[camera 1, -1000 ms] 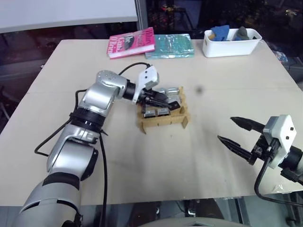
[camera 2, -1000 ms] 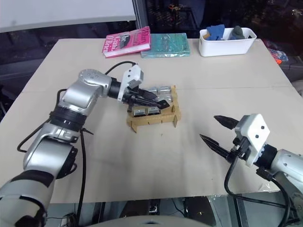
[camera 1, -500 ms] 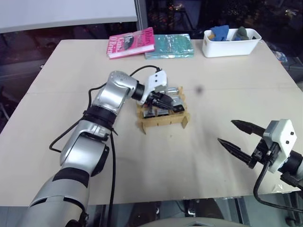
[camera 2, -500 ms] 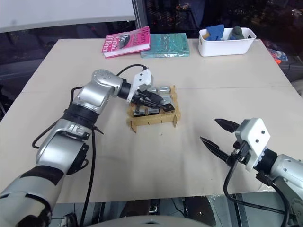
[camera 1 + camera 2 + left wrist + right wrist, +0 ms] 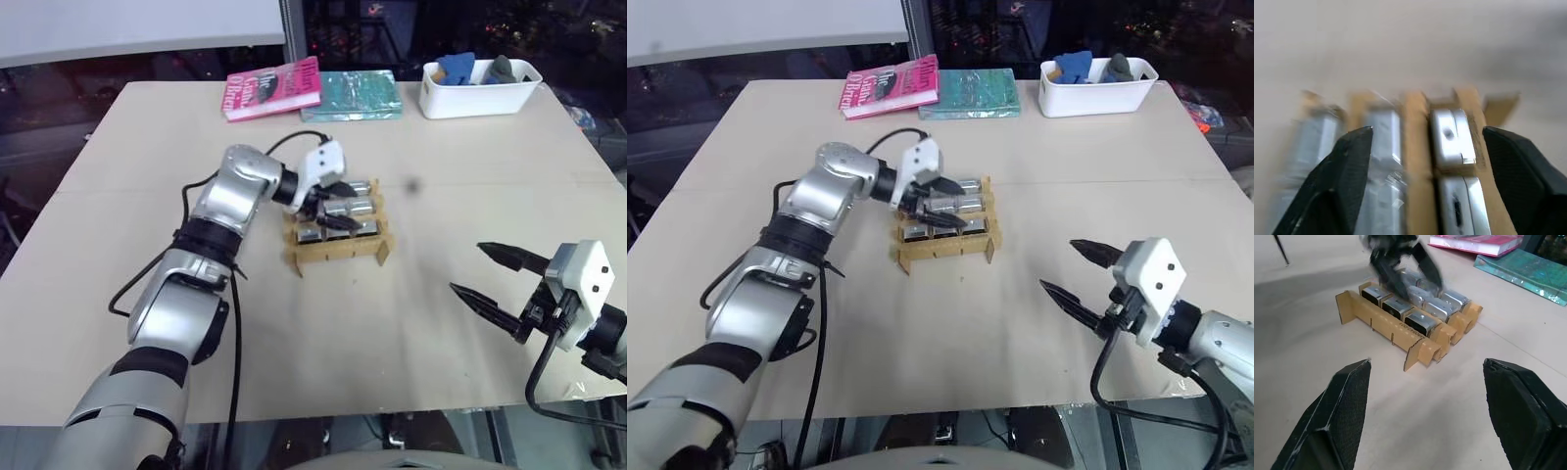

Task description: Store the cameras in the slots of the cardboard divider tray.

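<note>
On the table [image 5: 147,147], working left to right, we find the left gripper [image 5: 331,204] poised over the cardboard divider tray [image 5: 338,250] near the table's centre. Its fingers [image 5: 1347,166] stand apart, released, with nothing between them. We see the cameras [image 5: 1422,308] seated in the tray's slots, silver-grey blocks in rows, the nearest row showing dark lens faces in the right wrist view. Beyond the tray, along the far edge, we note a pink book [image 5: 272,88], a teal book [image 5: 350,96] just beside it, and a white bin [image 5: 478,93] holding blue and grey items. At the right, near the front edge and well apart from the tray, the right gripper [image 5: 487,275] hovers with its fingers [image 5: 1342,416] spread wide and empty.
</note>
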Controlling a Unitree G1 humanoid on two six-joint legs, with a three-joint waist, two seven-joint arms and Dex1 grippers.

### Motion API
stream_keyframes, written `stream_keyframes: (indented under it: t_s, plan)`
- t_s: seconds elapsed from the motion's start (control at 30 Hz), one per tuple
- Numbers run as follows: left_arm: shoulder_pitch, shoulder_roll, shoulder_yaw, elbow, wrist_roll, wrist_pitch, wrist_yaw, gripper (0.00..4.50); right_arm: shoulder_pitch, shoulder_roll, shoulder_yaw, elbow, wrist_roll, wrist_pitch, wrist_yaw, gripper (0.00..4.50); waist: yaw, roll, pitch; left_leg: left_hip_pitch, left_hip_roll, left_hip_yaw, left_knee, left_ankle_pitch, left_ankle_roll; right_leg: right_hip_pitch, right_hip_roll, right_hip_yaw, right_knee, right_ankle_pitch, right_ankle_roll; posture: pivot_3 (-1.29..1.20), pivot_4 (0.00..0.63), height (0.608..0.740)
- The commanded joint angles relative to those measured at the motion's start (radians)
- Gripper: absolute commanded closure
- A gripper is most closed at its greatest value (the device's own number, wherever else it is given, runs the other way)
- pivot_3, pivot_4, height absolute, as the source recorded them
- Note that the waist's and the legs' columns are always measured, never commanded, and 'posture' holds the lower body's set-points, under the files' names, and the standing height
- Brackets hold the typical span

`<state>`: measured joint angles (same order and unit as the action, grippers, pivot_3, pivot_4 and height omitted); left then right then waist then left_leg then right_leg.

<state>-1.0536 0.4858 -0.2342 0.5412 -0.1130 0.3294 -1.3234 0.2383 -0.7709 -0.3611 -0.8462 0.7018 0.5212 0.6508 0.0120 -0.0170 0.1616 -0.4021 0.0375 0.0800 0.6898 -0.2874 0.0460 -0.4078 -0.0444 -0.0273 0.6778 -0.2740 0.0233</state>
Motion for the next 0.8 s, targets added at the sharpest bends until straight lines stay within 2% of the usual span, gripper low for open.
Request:
stream_keyframes:
  t_s: [0.03, 0.17, 0.2, 0.23, 0.3, 0.33, 0.43, 0.63, 0.8]
  plan:
    - [0.016, 0.020, 0.097, -0.126, -0.071, 0.057, 0.047, 1.06, -0.023, -0.006, 0.016, 0.001, 0.001, -0.007, 0.012, 0.87, 0.000, 0.000, 0.000, 0.000, 0.000, 0.000, 0.000, 0.000, 0.000, 0.000, 0.000, 0.000, 0.000, 0.000, 0.000, 0.00, 0.150, 0.740]
    - [0.194, -0.004, 0.299, -0.326, -0.170, 0.035, 0.240, 1.06, -0.119, 0.036, 0.104, 0.071, -0.078, 0.000, -0.074, 0.87, -0.009, 0.000, -0.001, 0.002, 0.000, 0.001, 0.000, 0.000, 0.000, 0.000, -0.001, 0.002, 0.001, 0.000, 0.000, 0.00, 0.150, 0.740]
    - [0.244, 0.003, 0.322, -0.386, -0.198, 0.082, 0.257, 1.06, -0.136, 0.039, 0.113, 0.100, -0.085, 0.009, -0.081, 0.87, -0.014, 0.001, -0.001, 0.002, 0.001, 0.001, 0.000, 0.000, 0.000, 0.000, -0.001, 0.003, 0.002, 0.000, 0.000, 0.00, 0.150, 0.740]
    - [0.308, 0.014, 0.358, -0.462, -0.260, 0.167, 0.260, 1.03, -0.146, 0.045, 0.116, 0.125, -0.100, 0.018, -0.097, 0.62, -0.016, 0.001, -0.001, 0.003, 0.001, 0.001, 0.000, 0.000, 0.000, 0.000, -0.002, 0.003, 0.001, 0.000, 0.000, 0.00, 0.150, 0.740]
    - [0.445, 0.004, 0.435, -0.607, -0.335, 0.218, 0.323, 0.49, -0.134, 0.036, 0.121, 0.144, -0.104, 0.006, -0.059, 0.10, -0.017, 0.001, -0.001, 0.002, 0.001, 0.000, 0.000, 0.000, 0.000, 0.000, -0.004, 0.003, 0.002, 0.000, 0.000, 0.00, 0.150, 0.740]
    - [0.512, 0.000, 0.466, -0.668, -0.344, 0.225, 0.372, 0.14, -0.129, 0.038, 0.118, 0.154, -0.118, -0.009, -0.052, 0.00, -0.016, 0.001, -0.001, 0.002, 0.001, 0.000, 0.000, 0.000, 0.000, 0.000, -0.005, 0.003, 0.001, 0.000, 0.000, 0.00, 0.150, 0.740]
    - [0.694, -0.011, 0.530, -0.826, -0.353, 0.234, 0.482, 0.05, -0.072, 0.029, 0.062, 0.193, -0.126, -0.044, 0.000, 0.00, -0.007, 0.000, -0.001, 0.002, 0.000, -0.002, 0.000, 0.000, 0.000, 0.001, -0.006, 0.001, 0.001, 0.000, 0.000, 0.00, 0.150, 0.740]
    - [1.026, 0.047, 0.638, -0.953, -0.354, 0.169, 0.498, 0.05, 0.106, 0.015, -0.084, 0.208, -0.077, -0.064, 0.135, 0.00, 0.002, 0.000, -0.002, 0.007, 0.000, -0.003, 0.000, 0.000, 0.000, 0.006, -0.008, -0.002, 0.000, 0.000, 0.000, 0.00, 0.150, 0.740]
    - [1.139, 0.059, 0.680, -0.975, -0.383, 0.153, 0.517, 0.05, 0.177, 0.022, -0.172, 0.216, -0.065, -0.076, 0.169, 0.00, 0.003, -0.001, -0.002, 0.012, 0.000, -0.004, -0.001, -0.001, 0.001, 0.012, -0.008, -0.002, 0.000, 0.000, -0.001, 0.00, 0.150, 0.740]
